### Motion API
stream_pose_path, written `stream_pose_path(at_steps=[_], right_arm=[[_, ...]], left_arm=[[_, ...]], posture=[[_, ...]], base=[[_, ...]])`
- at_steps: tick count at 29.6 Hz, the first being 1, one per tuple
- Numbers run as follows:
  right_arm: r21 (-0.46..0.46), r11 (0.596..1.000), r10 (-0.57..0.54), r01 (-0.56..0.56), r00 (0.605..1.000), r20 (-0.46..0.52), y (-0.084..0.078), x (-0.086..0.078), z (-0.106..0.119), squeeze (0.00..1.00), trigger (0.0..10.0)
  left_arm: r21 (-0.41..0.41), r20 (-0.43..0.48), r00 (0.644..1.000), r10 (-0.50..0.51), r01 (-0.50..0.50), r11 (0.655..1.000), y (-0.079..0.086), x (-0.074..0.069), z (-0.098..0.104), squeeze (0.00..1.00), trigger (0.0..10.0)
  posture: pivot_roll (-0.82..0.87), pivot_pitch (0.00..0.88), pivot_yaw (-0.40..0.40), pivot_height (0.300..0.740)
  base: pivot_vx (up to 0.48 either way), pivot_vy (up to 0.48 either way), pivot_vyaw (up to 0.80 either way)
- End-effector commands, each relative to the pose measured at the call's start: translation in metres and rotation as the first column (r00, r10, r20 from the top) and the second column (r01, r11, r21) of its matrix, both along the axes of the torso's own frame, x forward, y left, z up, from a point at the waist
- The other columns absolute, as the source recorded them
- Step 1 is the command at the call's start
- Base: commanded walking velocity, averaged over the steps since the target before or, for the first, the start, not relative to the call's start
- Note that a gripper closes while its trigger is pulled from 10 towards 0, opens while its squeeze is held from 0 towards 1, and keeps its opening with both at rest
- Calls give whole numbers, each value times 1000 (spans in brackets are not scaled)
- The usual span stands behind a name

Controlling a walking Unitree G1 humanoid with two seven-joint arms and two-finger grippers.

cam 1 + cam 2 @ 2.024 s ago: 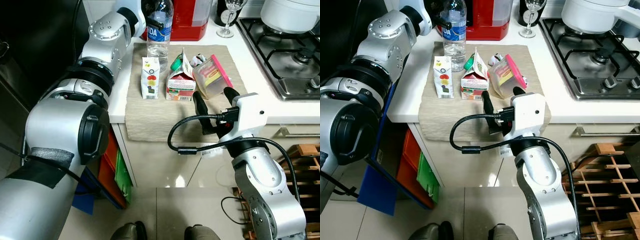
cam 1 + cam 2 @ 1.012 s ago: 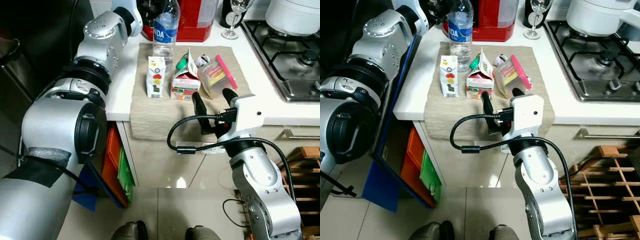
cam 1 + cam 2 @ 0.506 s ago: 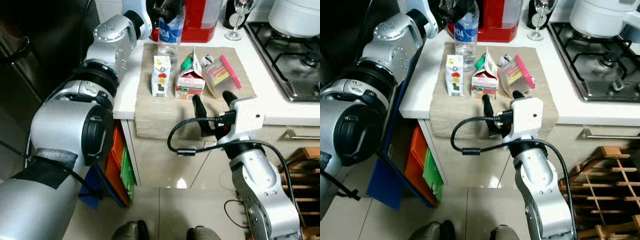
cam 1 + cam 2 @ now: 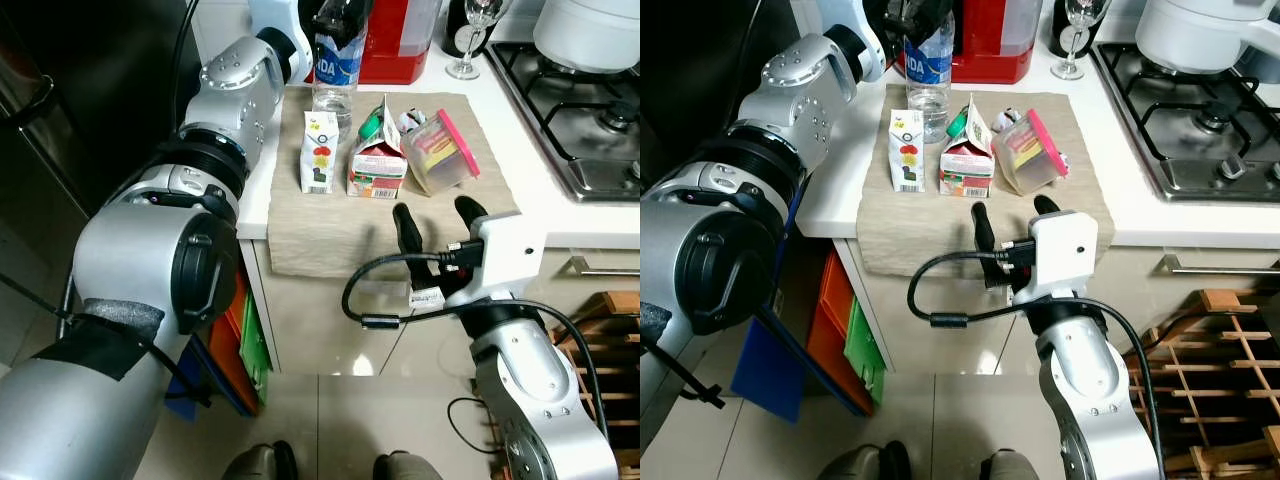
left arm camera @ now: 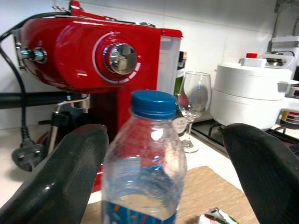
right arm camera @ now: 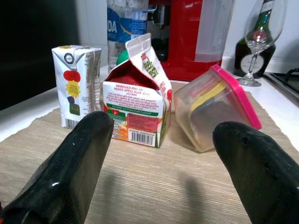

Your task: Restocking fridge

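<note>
Blue-capped water bottle (image 5: pixel 145 168) sits between the open left hand (image 5: pixel 163 172), seemingly untouched; right hand (image 6: pixel 163 163) hovers open over the tabletop (image 4: pixel 830 180).

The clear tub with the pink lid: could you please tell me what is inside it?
The clear tub lies tipped on the beige mat, its pink lid on. Through its wall shows something flat, yellow and red, perhaps packaged. What exactly it is cannot be made out.

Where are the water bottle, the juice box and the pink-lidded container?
water bottle (image 5: pixel 150 103), left wrist view, blue cap.
juice box (image 4: pixel 319 152), left eye view, front face.
pink-lidded container (image 6: pixel 219 114), right wrist view, clear side wall.
</note>
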State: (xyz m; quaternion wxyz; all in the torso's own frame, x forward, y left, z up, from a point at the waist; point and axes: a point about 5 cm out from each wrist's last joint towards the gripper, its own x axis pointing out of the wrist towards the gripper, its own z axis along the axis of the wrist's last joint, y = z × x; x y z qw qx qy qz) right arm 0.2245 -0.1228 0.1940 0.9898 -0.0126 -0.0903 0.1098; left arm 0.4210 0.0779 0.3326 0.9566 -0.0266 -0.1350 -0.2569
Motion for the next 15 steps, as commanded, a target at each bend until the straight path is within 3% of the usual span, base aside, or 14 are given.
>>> stream_pose_path(at_steps=[1, 15], right_arm=[[-2, 1000, -12, 12, 1000, 2, -1, -4, 2, 0, 10000], [-1, 1000, -19, 19, 1000, -2, -1, -5, 1, 0, 10000]], left_arm=[[10, -6, 1000, -3, 3, 1000, -3, 0, 2, 0, 10000], [11, -8, 1000, 3, -3, 1000, -3, 0, 1, 0, 10000]], posture=[[-411, 125, 81, 740], [-417, 131, 86, 740]], base=[[0, 0, 0], [0, 0, 0]])
